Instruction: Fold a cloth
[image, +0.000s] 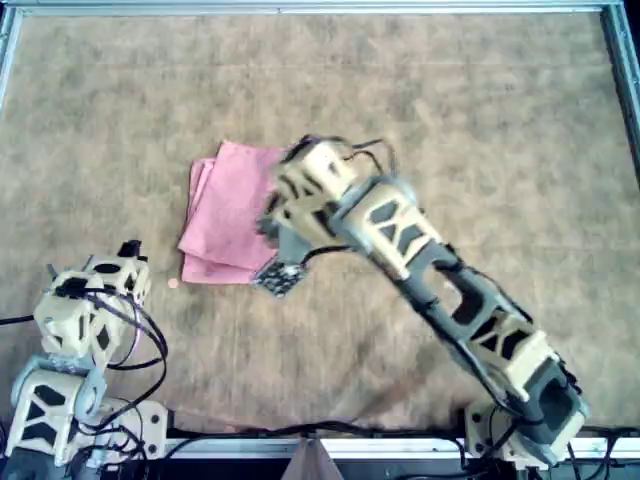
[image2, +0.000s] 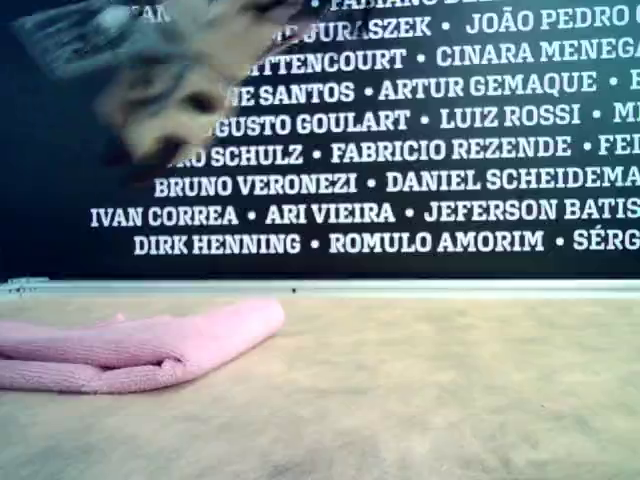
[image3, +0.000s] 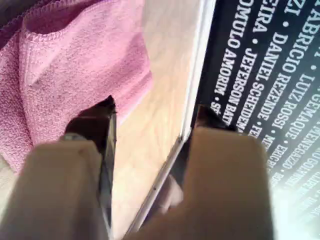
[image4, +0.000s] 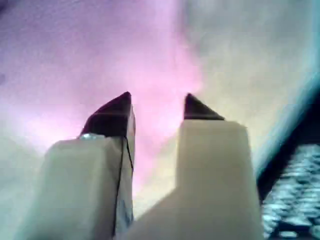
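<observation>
The pink cloth (image: 230, 212) lies folded in layers on the brown table covering, left of centre in the overhead view. In the exterior view it (image2: 130, 348) is a low pink stack at the left. My second gripper (image4: 156, 107) is open and empty, motion-blurred, with the cloth (image4: 150, 55) beyond its tips. Its arm (image: 400, 238) reaches from the lower right, head over the cloth's right edge, and hangs blurred above the cloth in the exterior view (image2: 165, 100). My first gripper (image3: 155, 112) is open and empty, at the overhead view's lower left (image: 130, 250), looking at the cloth (image3: 75, 65).
The brownish mottled table covering (image: 450, 110) spans the whole table inside a pale metal rim (image: 300, 8). A dark banner with white names (image2: 450, 150) stands behind the far edge. Cables (image: 140, 350) trail by the arm at the overhead view's lower left.
</observation>
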